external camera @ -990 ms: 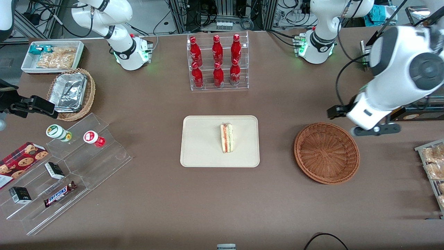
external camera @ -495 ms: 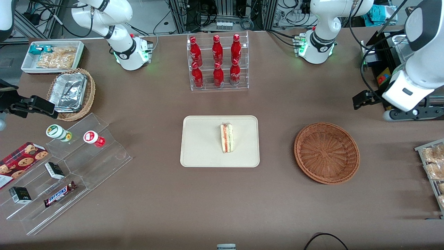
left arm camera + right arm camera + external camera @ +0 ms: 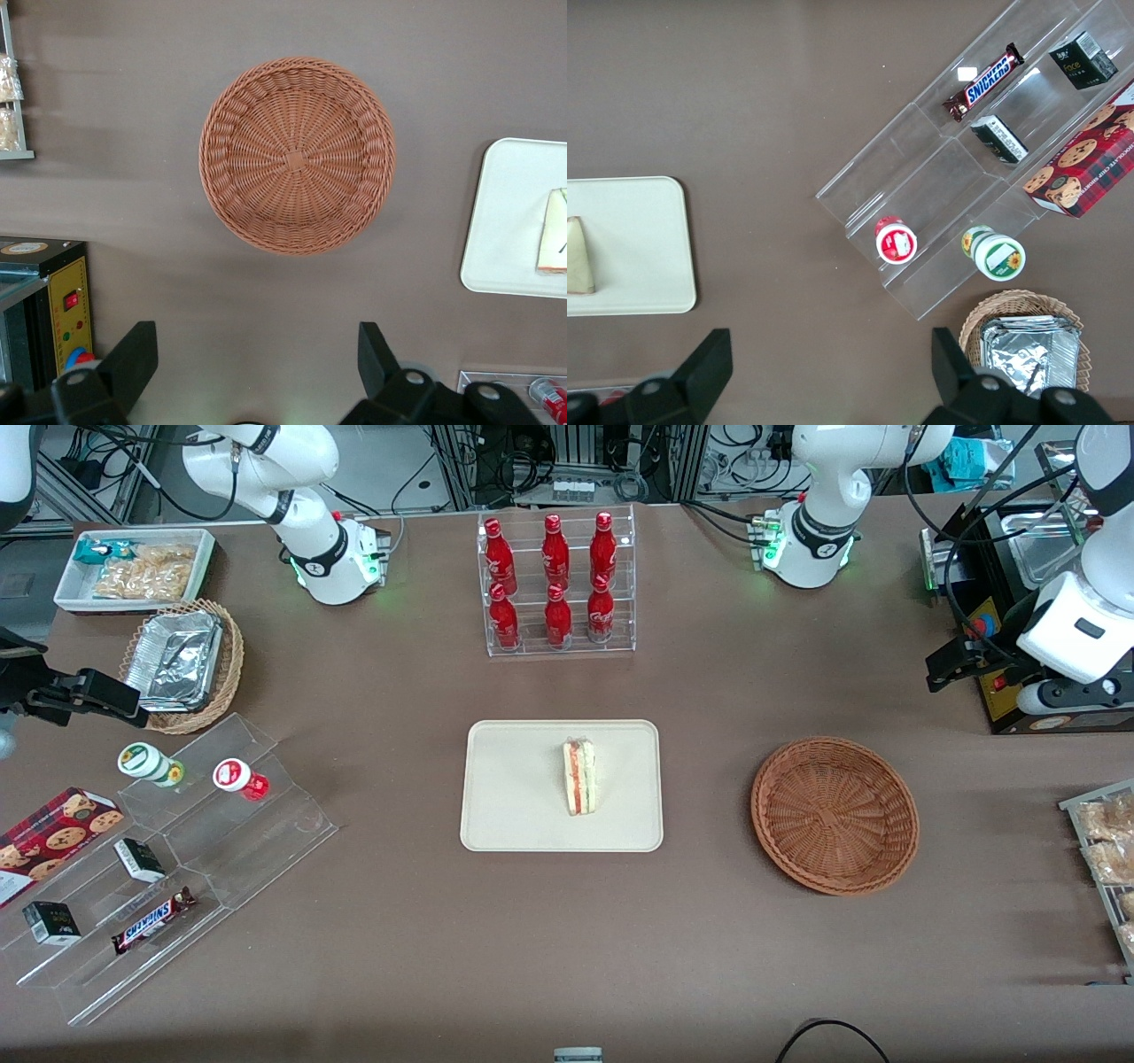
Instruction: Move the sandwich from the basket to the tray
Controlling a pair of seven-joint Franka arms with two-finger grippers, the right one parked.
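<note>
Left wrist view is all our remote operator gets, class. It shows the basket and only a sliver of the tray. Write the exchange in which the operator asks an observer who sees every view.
Operator: I see only an edge of the sandwich. Is it fully on the tray?
Observer: Yes, it stands on the tray with its striped cut edge up, inside the rim.
Operator: Where is my gripper?
Observer: In the front view it hangs open at the working arm's end of the table, farther from the front camera than the basket, holding nothing.
Operator: What lies farther from the front camera than the tray?
Observer: A clear rack of red bottles.
</note>
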